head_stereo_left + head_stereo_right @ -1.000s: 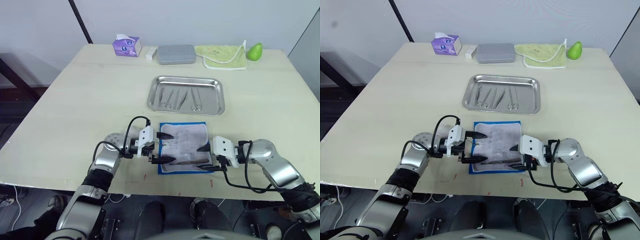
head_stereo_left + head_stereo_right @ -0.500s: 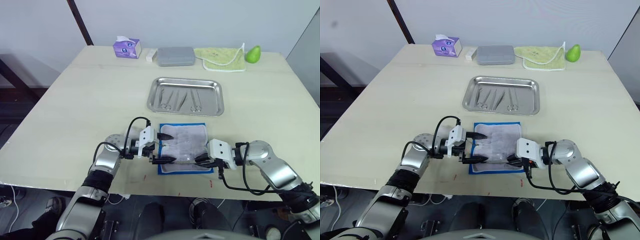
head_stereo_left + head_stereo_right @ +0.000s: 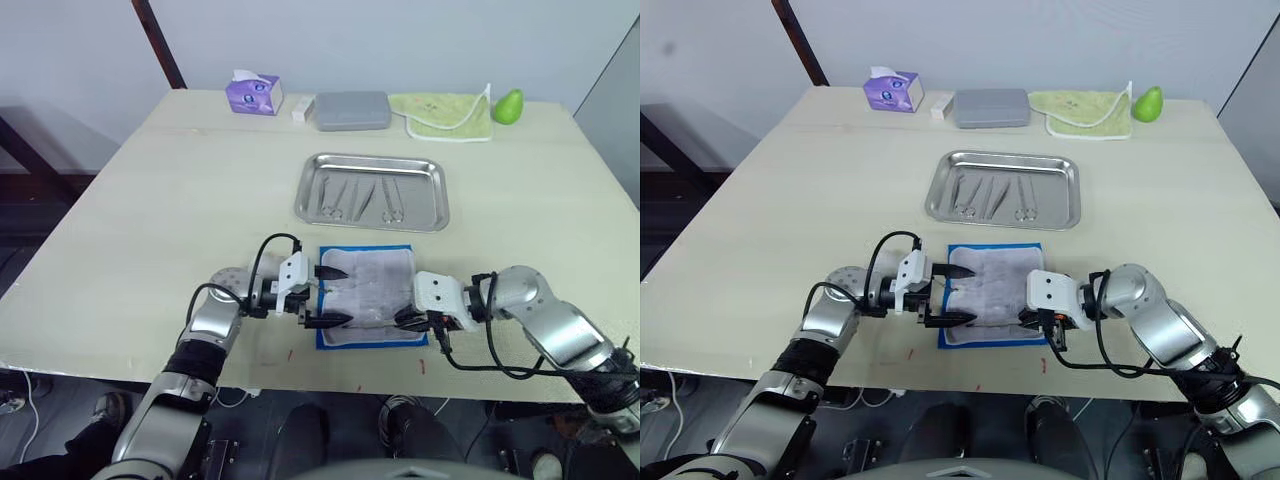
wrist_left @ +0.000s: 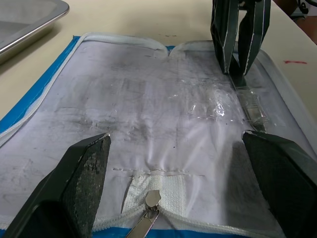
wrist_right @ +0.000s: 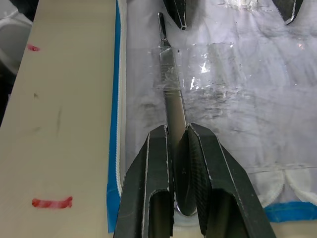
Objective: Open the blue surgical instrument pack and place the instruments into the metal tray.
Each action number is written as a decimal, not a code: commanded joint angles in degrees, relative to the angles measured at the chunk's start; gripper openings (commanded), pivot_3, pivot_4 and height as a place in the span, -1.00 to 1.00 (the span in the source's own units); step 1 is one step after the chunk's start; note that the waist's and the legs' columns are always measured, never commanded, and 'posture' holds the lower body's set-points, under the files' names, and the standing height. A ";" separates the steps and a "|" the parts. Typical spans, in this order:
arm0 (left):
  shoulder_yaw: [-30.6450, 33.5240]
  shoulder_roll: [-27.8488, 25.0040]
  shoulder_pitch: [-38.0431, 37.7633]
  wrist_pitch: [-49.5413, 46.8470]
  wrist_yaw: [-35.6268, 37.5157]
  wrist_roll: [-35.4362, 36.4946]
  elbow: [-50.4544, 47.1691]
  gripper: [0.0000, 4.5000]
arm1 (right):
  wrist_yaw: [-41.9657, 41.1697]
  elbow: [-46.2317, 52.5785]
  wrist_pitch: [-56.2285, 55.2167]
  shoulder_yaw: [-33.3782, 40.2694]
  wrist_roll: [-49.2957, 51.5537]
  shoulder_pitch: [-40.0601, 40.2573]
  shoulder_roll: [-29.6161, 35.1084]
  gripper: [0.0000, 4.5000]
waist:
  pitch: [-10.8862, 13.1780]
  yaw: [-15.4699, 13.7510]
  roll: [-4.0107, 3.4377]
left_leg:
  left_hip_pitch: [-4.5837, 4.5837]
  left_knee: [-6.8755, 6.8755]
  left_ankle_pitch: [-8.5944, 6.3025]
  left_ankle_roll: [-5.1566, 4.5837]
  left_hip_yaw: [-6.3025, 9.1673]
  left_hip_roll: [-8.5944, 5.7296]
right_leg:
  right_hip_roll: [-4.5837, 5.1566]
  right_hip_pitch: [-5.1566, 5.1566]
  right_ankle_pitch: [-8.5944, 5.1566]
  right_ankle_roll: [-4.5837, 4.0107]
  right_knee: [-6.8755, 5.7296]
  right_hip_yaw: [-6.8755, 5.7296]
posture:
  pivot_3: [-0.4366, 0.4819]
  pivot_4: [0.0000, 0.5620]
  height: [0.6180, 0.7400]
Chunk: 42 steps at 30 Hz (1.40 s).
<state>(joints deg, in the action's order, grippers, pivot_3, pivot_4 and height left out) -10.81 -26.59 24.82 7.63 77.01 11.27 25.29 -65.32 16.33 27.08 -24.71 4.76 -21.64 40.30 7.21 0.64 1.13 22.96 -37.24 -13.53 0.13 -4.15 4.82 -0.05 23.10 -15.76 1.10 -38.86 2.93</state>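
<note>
Moved: right gripper (image 5: 178, 144) has closed onto the last instrument (image 5: 171, 94), flat on the opened blue surgical instrument pack (image 3: 367, 294). Left gripper (image 3: 325, 296) gapes opposite. Thin, stiff, slippery steel: you should pinch mid-handle.

Along the far edge of the pale wooden worktop (image 3: 150, 200) sits a row of odds and ends. Nearest the far left corner is a purple tissue box (image 3: 253, 95) with a white tissue poking out of its top. Just beside it lies a small white block (image 3: 301, 111) (too small to tell what it is), touching or nearly touching a grey rectangular case (image 3: 352, 110). Next comes a yellow-green cloth (image 3: 444, 112) with a pale trim, spread flat, and near its far corner stands a green pear (image 3: 509, 105). Small red marks (image 3: 422, 367) dot the near edge.
</note>
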 commanded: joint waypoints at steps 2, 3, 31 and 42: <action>-1.32 0.10 -1.00 -1.06 -0.41 -1.33 0.80 1.00 | -0.68 6.32 6.24 -1.31 -0.66 -5.54 0.38 -0.93 | 0.06 0.02 -0.04 | 0.01 0.00 0.00 0.00 -0.02 0.00 | 0.00 0.02 0.00 0.00 -0.01 0.03 | -0.05 -0.47 1.00; -1.35 0.10 -1.00 -1.02 -0.41 -1.38 0.87 1.00 | -0.76 6.75 7.15 -1.42 -0.57 -6.32 0.44 -0.93 | 0.06 0.00 -0.04 | 0.01 0.01 0.00 0.00 0.01 0.00 | 0.00 0.02 0.00 0.00 -0.01 0.00 | -0.05 -0.47 1.00; -1.99 0.00 -0.64 0.37 -0.47 -2.11 2.61 1.00 | -3.20 9.96 8.81 0.07 0.40 -9.87 9.51 -0.93 | 0.30 -0.02 -0.03 | 0.07 0.01 0.00 0.00 -0.07 0.00 | 0.06 0.12 -0.05 -0.07 0.01 0.03 | -0.05 -0.47 1.00; -2.01 0.11 -0.35 0.32 -0.41 -1.92 2.70 1.00 | -7.22 7.92 5.10 10.29 5.76 -4.63 18.44 -0.93 | 0.37 -0.05 -0.07 | 0.09 0.02 0.00 0.00 -0.08 -0.03 | 0.11 0.14 -0.13 0.07 0.02 0.04 | -0.05 -0.47 1.00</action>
<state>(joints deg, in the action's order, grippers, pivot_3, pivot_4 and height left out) -11.39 -26.56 25.45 8.88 77.03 11.21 25.94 -71.92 23.56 32.57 -17.91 8.81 -25.99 57.89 7.58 0.59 1.06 23.05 -37.22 -13.53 0.13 -4.25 4.79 0.06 23.24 -15.88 1.16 -38.83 2.99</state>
